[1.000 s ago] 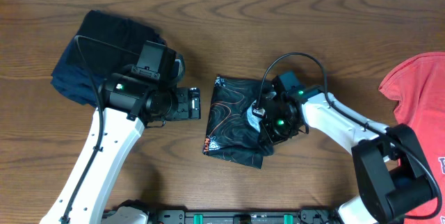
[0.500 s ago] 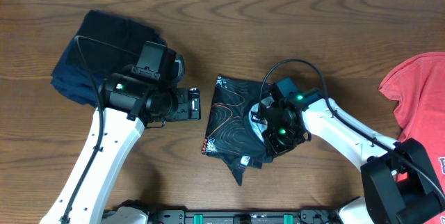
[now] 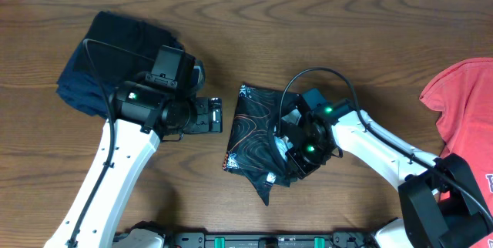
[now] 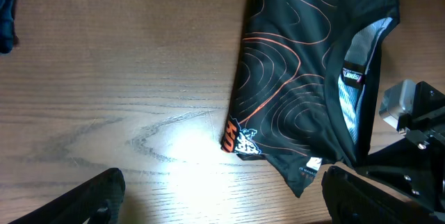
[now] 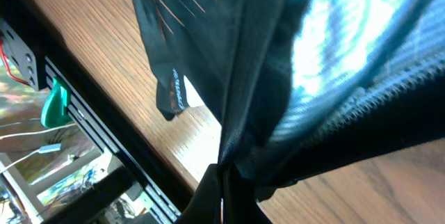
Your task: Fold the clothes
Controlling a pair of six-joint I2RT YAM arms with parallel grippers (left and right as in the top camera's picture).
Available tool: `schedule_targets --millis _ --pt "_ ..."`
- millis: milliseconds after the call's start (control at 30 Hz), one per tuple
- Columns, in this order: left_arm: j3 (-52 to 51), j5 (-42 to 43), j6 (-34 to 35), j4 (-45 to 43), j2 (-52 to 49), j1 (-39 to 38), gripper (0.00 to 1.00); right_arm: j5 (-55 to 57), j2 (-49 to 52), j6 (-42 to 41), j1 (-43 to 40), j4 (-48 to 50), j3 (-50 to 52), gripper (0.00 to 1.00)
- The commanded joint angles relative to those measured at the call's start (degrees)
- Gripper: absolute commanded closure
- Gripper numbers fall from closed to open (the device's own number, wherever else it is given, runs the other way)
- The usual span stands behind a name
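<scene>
1. Overhead view: the jersey (image 3: 250, 136) lies part-folded at mid-table (image 3: 347, 40), with a loose corner trailing toward the near edge.
2. The right gripper (image 3: 294, 157) is clamped tight on the jersey's right side, beside the collar and its pale mesh lining. The right wrist view shows bunched black cloth running into the closed fingers (image 5: 221, 186).
3. The left gripper (image 3: 215, 115) hovers just left of the jersey with its fingers spread wide, holding nothing.
4. The T-shirt (image 3: 462, 102) lies at the right edge, well apart. A navy garment (image 3: 104, 55) sits at the far left.
5. The jersey looks thin, light and slick. It will likely drape and slide rather than hold a crease, and a single pinch tends to bunch the layers.
6. A good hold for the left gripper would be the near-left corner by the logo, low to the table and through all layers, so both hands can stretch an edge flat.
</scene>
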State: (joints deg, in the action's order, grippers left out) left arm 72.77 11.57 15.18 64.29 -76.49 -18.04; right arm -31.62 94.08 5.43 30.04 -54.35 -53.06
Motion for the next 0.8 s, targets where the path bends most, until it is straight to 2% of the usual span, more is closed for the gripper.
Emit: schedule_targets --millis 0,167,200,267,300,367,433,567,767 --pt "0.52 -0.72 -0.57 0.13 -0.35 0.24 0.08 1.99 -0.85 -2.34 0.37 -1.49 0.26 0.99" --pt "0.52 -0.70 -1.40 -0.20 -0.35 0.24 0.08 2.08 -0.85 -2.38 0.48 -6.43 0.26 0.98" --pt "0.52 -0.72 -1.42 -0.20 -0.35 0.24 0.08 2.08 -0.85 -2.38 0.46 -6.86 0.26 0.94" --pt "0.52 -0.72 -1.42 -0.37 -0.35 0.24 0.07 3.17 -0.85 -2.82 0.46 -6.71 0.26 0.69" --pt "0.52 -0.72 -1.42 -0.46 -0.35 0.24 0.07 3.87 -0.85 -3.50 0.39 -6.60 0.26 0.63" --pt "0.52 -0.72 -1.66 -0.50 -0.35 0.24 0.07 5.49 -0.85 -4.13 0.28 -4.94 0.26 0.60" --pt "0.46 -0.72 -1.86 -0.48 -0.46 0.24 0.07 5.70 -0.85 -4.13 0.28 -2.01 0.22 0.61" --pt "0.28 -0.72 -1.86 -0.46 -0.68 0.24 0.07 -0.81 -0.87 -2.99 0.57 0.39 0.15 0.71" --pt "-0.31 -0.74 -2.69 -1.60 -0.68 0.24 0.07 1.22 -0.87 2.82 7.15 0.68 0.22 0.69"
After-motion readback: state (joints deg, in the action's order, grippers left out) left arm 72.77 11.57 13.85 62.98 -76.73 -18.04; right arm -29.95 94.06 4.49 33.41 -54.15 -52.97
